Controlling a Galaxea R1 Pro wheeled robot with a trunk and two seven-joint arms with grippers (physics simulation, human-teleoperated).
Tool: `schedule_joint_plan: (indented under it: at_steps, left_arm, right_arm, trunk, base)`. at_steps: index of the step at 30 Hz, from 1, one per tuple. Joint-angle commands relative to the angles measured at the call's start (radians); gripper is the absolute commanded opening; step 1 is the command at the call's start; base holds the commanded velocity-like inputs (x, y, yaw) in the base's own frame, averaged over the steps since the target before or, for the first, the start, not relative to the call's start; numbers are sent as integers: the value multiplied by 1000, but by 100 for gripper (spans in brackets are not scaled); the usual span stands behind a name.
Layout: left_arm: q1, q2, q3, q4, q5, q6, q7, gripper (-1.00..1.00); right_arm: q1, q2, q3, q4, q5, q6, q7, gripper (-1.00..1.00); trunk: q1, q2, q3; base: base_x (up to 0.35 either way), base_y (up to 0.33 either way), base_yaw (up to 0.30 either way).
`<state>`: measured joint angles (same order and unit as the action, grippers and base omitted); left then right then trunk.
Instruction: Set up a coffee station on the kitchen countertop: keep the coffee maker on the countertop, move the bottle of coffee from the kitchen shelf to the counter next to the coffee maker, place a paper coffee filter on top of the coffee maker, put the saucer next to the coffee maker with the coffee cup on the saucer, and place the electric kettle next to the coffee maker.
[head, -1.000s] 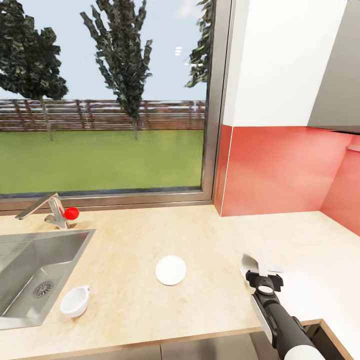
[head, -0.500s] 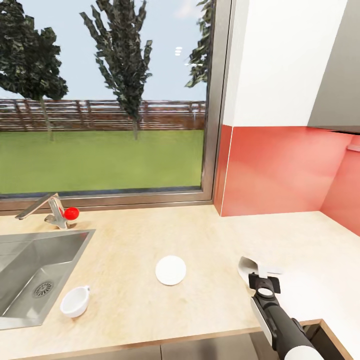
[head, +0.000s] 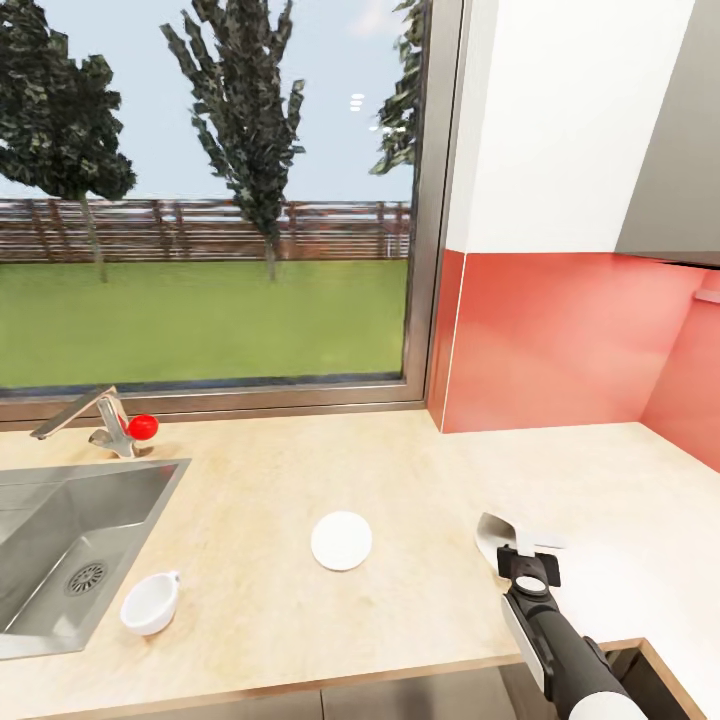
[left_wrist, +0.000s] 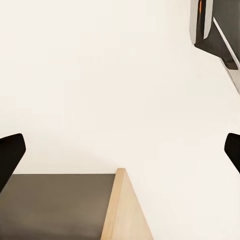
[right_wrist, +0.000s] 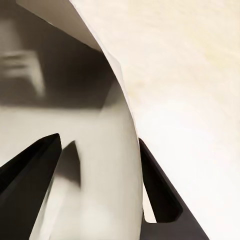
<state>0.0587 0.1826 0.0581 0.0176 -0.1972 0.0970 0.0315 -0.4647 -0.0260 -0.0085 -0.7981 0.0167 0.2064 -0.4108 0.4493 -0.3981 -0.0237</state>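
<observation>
White folded paper coffee filter (head: 497, 536) is sitting between the 2 black fingers of our right gripper (head: 512, 548), which is closing on it above the light wood-grain kitchen countertop (head: 420, 470). We are seeing the small flat round white saucer (head: 341, 541) lying well to the left of this gripper, and the small white rounded coffee cup (head: 150, 604) standing beside the steel sink (head: 60, 545). Our left gripper (left_wrist: 120, 150) is showing 2 dark fingertips wide apart, holding nothing.
</observation>
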Motion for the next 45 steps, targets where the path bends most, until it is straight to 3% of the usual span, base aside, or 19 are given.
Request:
schedule_joint_plan:
  at_steps: [1,13,19,24,28,32,36,39,45]
  left_arm:
    - [0,0,6,-1,-10,3,2,100]
    - [0,1,6,-2,-10,3,2,100]
    - [0,1,5,-2,-10,3,3,100]
    - [0,3,3,-3,-12,0,5,100]
    - [0,4,1,-4,-13,0,5,100]
    - [-1,5,3,-6,-13,2,5,100]
    - [-2,0,5,-10,-13,4,6,100]
    - [-2,-1,7,-11,-10,4,7,100]
    - [-3,0,9,-13,-8,4,9,100]
  right_arm:
    - [0,0,2,-1,-7,7,-1,-100]
    - [-1,2,1,-24,-9,11,0,-100]
    - [-1,7,2,-175,-10,24,0,-100]
    - [-1,27,11,-321,-11,116,0,-100]
    - [-1,37,78,-441,-11,194,1,-100]
    - [-1,39,222,-575,-12,235,1,-100]
    - [-1,42,321,-635,-14,283,1,-100]
    - [-2,58,344,-677,-16,325,1,-100]
    - [-1,151,358,-698,-19,354,1,-100]
  trunk:
    - [1,-2,-2]
    - [1,-2,-2]
    - [1,-2,-2]
    - [1,-2,-2]
    - [1,-2,-2]
    - [1,-2,-2]
    - [1,-2,-2]
    - [1,-2,-2]
    - [1,-2,-2]
  base:
    - [0,0,0]
    - [0,0,0]
    - [0,0,0]
    - [0,0,0]
    - [0,0,0]
    - [0,0,0]
    - [0,0,0]
    - [0,0,0]
    - [-134,0,0]
